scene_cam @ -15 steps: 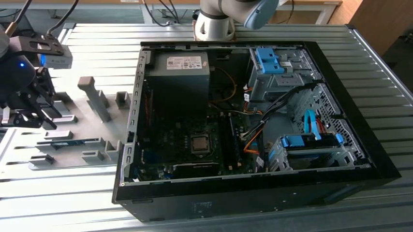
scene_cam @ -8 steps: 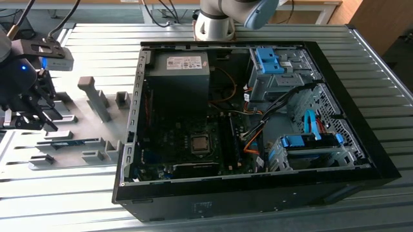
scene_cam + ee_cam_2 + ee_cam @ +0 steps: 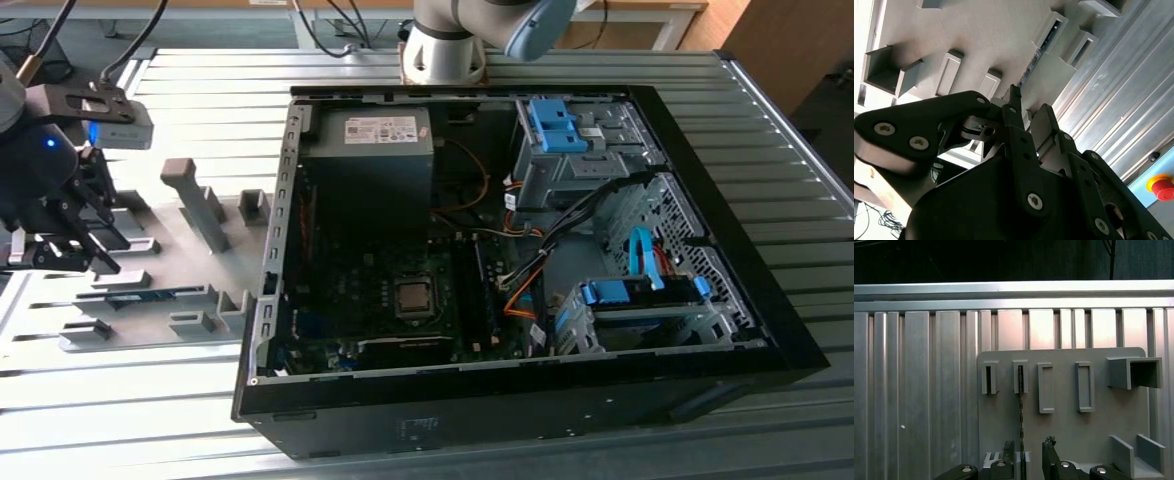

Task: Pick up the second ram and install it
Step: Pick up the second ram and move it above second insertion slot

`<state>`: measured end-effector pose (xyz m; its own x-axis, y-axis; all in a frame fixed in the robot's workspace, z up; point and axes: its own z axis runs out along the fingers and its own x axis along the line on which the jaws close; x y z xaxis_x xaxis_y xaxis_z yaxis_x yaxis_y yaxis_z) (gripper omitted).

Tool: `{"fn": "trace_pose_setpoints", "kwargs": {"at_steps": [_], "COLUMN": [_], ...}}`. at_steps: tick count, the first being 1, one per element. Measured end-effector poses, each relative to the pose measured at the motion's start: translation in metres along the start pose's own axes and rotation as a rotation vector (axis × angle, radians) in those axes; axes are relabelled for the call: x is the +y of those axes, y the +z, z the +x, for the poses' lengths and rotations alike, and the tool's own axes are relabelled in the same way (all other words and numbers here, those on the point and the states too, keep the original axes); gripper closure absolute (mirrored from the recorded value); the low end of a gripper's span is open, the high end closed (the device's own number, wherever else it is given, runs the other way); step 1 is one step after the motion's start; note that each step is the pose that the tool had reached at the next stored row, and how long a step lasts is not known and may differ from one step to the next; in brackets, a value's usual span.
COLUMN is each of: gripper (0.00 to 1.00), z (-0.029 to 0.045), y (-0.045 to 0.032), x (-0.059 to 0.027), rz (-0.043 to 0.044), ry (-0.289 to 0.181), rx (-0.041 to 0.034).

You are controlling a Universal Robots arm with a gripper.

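Observation:
The second ram [image 3: 1020,405] is a thin dark stick standing on edge in the slotted grey holder blocks of a grey plate [image 3: 1064,432]. In the exterior view the second ram [image 3: 147,296] shows as a blue-green strip on the plate [image 3: 160,232], at that view's left beside the computer case. My gripper [image 3: 83,255] hangs over the plate, a little above the stick. In the first wrist view the gripper [image 3: 1028,454] is open, with one finger on each side of the stick's near end and not touching it. The second wrist view shows the gripper [image 3: 1029,107] from behind, with the ram [image 3: 1035,57] beyond it.
The open black computer case [image 3: 534,405] lies at the middle of the ribbed metal table, its motherboard [image 3: 380,290] facing up, with blue drive clips and cables at the exterior view's right. Other grey blocks [image 3: 200,205] rise from the plate. A red stop button [image 3: 1161,186] sits on the table.

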<state>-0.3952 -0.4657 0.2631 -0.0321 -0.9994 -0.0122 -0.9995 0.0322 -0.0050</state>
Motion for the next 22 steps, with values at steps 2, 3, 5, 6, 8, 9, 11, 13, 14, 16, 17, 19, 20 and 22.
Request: {"fn": "trace_pose_setpoints", "kwargs": {"at_steps": [2,3,5,6,8,9,11,13,14,16,17,19,20,22], "gripper": [0.64,0.64,0.64,0.64,0.64,0.64,0.64,0.64,0.64,0.64,0.64,0.64,0.64,0.64], "z": [0.0001,0.0003,0.0002,0.0002,0.0003,0.0003,0.0004,0.0003,0.0003,0.0003,0.0003,0.0004,0.0003,0.0004], "y": [0.0021,0.0035,0.0066,0.0081,0.0102,0.0109,0.0111,0.0113,0.0114,0.0118,0.012,0.0125,0.0128,0.0134], "x": [0.0001,0.0002,0.0004,0.0004,0.0006,0.0006,0.0006,0.0006,0.0006,0.0006,0.0006,0.0006,0.0006,0.0006], "rz": [0.0,-0.0003,-0.0037,-0.0065,-0.0084,-0.0087,-0.0089,-0.0087,-0.0087,-0.0086,-0.0086,-0.0086,-0.0087,-0.0088], "ry": [0.0,0.0,0.0,0.0,0.0,0.0,0.0,0.0,0.0,0.0,0.0,0.0,0.0,0.0], "rx": [0.0008,0.001,0.0012,0.0013,0.0013,0.0015,0.0021,0.002,0.002,0.0019,0.0019,0.0019,0.0019,0.002]}}
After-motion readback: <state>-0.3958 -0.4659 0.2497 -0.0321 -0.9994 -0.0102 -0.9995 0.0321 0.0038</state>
